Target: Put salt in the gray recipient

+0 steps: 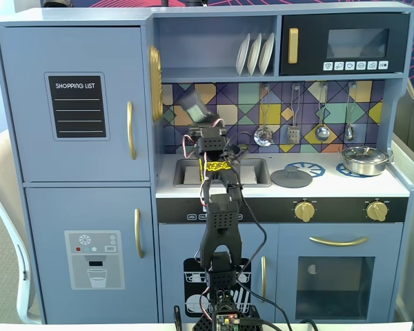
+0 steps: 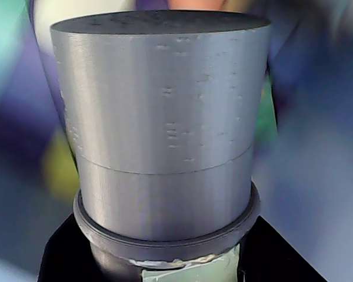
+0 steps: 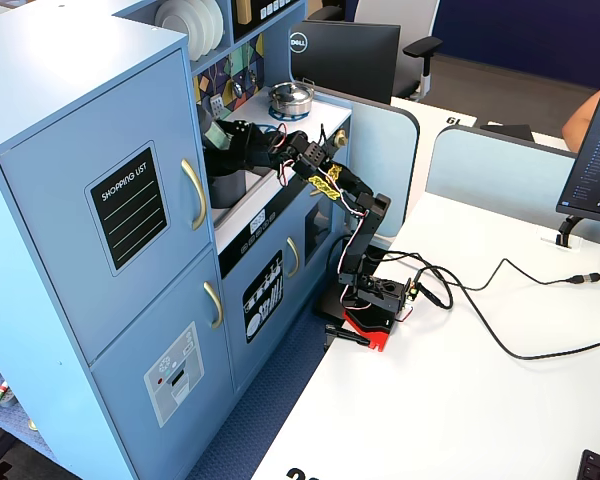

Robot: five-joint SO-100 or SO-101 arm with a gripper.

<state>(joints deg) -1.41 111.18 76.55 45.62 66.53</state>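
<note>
Salt: we see the salt [image 1: 192,107] raised in the upper middle of a fixed view, tilted, cap toward upper left.
Jaws: we read the gripper [image 1: 201,124] as clamped on it.
Recipient: the gray recipient [image 3: 227,187] sits on the counter [image 3: 242,215], directly below, we judge.
Axis: long axis leans; tipping continues downward.

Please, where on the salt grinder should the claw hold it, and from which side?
Hold the salt grinder on its slim labelled body under the collar, from the side: the cap above is wider and the collar should stop slipping. The claw grips there.
</note>
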